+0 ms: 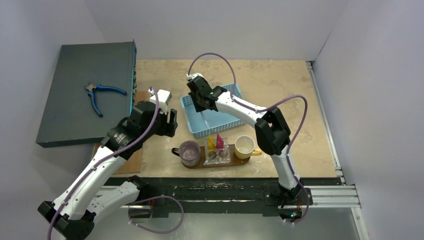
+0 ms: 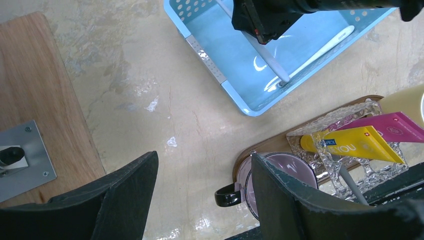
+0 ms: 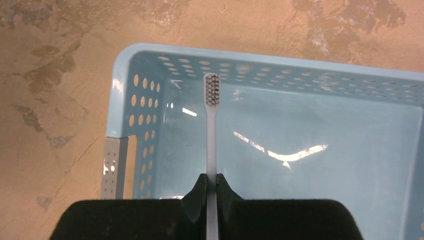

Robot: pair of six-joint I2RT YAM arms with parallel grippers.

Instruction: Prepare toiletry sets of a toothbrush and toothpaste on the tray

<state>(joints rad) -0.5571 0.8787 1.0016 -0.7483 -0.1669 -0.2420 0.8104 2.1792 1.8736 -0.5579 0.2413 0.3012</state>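
The right gripper [image 3: 211, 185] pinches the slim, pale toothbrush [image 3: 211, 135] over the perforated blue plastic basket [image 3: 145, 100] — the left gripper [image 2: 205, 190] gapes wide, empty.

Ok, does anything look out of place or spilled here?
Nothing spilled or broken. Only the blue-handled pliers stand out, lying on the dark panel at far left, a tool among toiletries.

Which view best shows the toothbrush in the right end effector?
Right wrist: the toothbrush, bristles and handle, is sharp in the right end effector. Left wrist shows part of it; top external, a faint sliver.
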